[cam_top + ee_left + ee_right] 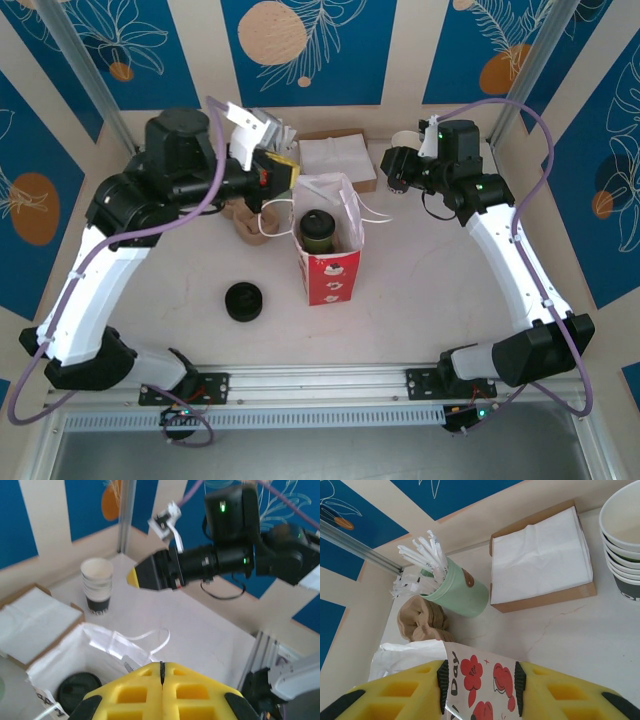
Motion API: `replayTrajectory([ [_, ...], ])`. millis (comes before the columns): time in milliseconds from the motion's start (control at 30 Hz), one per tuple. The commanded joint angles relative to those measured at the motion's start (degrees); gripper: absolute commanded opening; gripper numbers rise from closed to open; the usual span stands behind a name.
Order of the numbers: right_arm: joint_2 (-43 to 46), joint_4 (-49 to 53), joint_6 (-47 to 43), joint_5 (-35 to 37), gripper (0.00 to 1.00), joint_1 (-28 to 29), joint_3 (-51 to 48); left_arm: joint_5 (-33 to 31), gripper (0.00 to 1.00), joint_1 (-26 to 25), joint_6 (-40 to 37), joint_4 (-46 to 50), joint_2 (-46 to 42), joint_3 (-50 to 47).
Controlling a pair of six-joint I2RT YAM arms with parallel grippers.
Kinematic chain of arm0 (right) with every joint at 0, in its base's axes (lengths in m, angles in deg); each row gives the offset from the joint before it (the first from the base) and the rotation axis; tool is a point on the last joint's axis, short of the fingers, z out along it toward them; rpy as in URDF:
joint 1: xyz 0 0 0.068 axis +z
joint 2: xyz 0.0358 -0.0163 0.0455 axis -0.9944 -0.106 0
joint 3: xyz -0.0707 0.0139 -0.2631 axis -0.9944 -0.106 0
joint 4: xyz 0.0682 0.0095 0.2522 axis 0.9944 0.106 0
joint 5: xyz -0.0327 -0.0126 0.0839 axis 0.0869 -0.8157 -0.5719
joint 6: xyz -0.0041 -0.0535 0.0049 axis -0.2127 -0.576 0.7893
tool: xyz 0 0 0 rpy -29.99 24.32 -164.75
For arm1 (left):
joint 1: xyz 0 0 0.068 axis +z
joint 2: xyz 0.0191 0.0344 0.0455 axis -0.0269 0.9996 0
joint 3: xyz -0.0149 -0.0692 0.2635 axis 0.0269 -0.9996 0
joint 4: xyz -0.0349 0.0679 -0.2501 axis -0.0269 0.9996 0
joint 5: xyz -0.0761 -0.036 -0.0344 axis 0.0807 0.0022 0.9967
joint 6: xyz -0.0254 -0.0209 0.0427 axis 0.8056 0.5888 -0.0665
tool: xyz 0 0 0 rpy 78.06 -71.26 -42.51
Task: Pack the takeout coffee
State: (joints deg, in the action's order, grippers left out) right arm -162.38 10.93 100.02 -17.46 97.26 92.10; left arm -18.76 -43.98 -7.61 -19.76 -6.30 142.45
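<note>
The takeout coffee [318,228] sits half hidden inside the red-and-white bag [330,275], with the left hand [161,672] pressed together above and the right hand [480,685] apart near stacked cups [96,585].

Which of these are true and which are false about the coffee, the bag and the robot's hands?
1. The takeout coffee is inside the red-and-white bag. True.
2. The left gripper is holding the coffee. False: it is shut on nothing.
3. A stack of black lids sits on the table, left of the bag. True.
4. The green cup is empty. False: it is full of white wrapped sticks.
</note>
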Motion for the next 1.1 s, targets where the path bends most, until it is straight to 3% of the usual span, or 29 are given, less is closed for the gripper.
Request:
replayTrajectory([
  [0,1.3,-0.5,-1.1,0.6,0.42,-0.3,-0.3,-1.8,0.03,-2.2,-2.3,4.7,2.2,-0.8],
  [367,0.7,-0.8,-1.5,0.9,0.41,-0.4,-1.4,2.2,0.02,-3.4,-4.1,9.5,5.8,-3.5],
  [500,-0.1,-2.6,-1.9,0.8,0.43,-0.3,-2.2,6.3,0.06,-3.4,-5.8,11.1,6.4,-6.6],
  [633,-2.0,-3.5,-2.6,0.7,0.43,-0.2,-1.6,4.9,0.07,-3.4,-6.6,11.4,6.3,-9.6],
  [667,-2.6,-3.7,-2.7,0.9,0.44,-0.1,-1.3,4.9,0.12,-3.4,-6.5,11.3,6.4,-9.4],
  [733,-4.2,-4.1,-2.9,1.3,0.45,0.2,-0.3,4.7,0.32,-3.5,-6.5,11.6,6.9,-7.7],
  [833,-7.1,-4.3,-5.2,1.4,0.45,1.4,2.1,2.4,0.46,-3.4,-6.7,13.7,7.7,-2.6],
  [1067,-16.8,-0.1,-8.8,4.8,0.5,5.1,11.9,-4.1,0.59,-3.4,-6.7,9.3,1.2,-5.3],
])
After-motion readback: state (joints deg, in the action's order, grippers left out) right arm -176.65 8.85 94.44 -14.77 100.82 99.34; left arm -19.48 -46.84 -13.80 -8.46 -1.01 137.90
